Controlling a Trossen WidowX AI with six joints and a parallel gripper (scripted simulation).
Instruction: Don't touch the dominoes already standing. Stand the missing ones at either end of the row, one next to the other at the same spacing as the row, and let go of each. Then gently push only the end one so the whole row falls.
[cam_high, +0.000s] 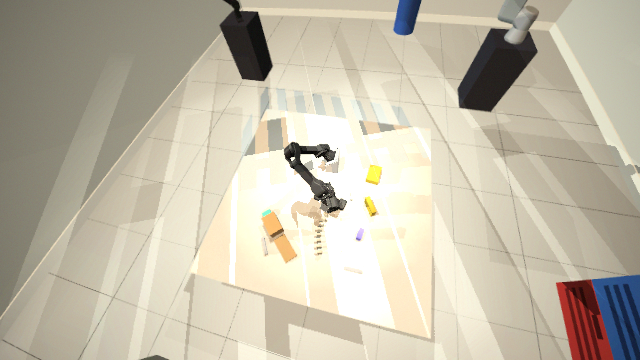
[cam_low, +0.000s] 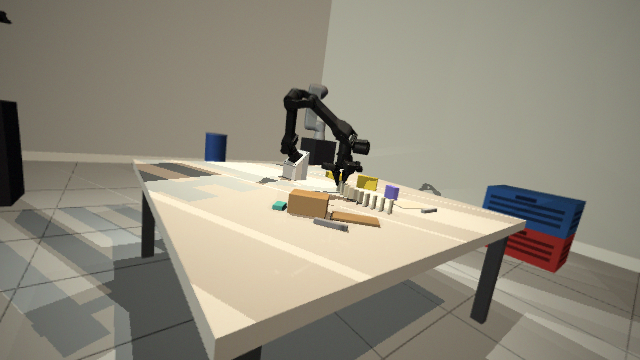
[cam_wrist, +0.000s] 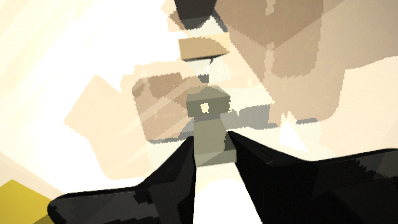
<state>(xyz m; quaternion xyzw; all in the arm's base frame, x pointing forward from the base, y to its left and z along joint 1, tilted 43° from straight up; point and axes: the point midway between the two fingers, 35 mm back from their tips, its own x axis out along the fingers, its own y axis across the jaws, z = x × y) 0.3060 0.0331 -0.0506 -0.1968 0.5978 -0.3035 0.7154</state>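
Note:
My gripper is low at the arm-side end of the domino row, shut on a grey-beige domino. That domino is upright between the fingertips, in line with the row; whether its foot rests on the table is hard to tell. The standing dominoes form a slightly curved row running away from the gripper. The nearest one stands just beyond the held domino in the wrist view, with a small gap that is hard to judge. In the top view the arm hides the fingertips and the held domino.
To one side lie an orange-brown box, a flat brown block, a teal piece and a grey bar. Across the row are a purple block and two yellow blocks, one nearer, one farther.

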